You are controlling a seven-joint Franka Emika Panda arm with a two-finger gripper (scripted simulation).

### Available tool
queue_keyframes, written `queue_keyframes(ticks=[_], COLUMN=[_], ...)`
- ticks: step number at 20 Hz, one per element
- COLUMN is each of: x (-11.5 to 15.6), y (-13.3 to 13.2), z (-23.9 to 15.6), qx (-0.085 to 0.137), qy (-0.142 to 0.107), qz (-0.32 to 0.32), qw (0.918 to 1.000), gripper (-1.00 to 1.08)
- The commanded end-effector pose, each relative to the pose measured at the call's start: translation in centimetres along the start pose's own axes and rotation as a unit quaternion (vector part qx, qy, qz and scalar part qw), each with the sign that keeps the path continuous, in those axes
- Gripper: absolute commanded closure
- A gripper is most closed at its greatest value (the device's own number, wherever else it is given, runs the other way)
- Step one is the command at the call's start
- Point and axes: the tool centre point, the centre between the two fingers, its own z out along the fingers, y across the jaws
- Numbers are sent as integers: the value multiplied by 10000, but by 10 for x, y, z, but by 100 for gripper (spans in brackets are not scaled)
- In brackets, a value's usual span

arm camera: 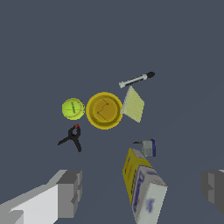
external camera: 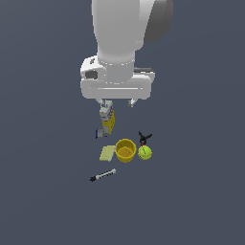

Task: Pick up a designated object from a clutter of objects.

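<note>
While your gripper is gaping wide and holding nothing, it is hanging above the box, beside the blue item.

White Franka Panda arm, smooth rounded casing, dark grey joint cap at upper right | broad white hand block with grey recessed panel and dark side slot | gripper: two short grey blocky fingers, white-backed in wrist view
</note>
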Motion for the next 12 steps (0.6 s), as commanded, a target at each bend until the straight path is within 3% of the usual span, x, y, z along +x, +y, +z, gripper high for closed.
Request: queue_keyframes(ticks=[1,12], x=[0,-2], y=[0,3], z=[0,21], qx=[0,-68], qy=[0,-273], qz=[0,25], qw=[10000,9996], gripper=[-92,-92])
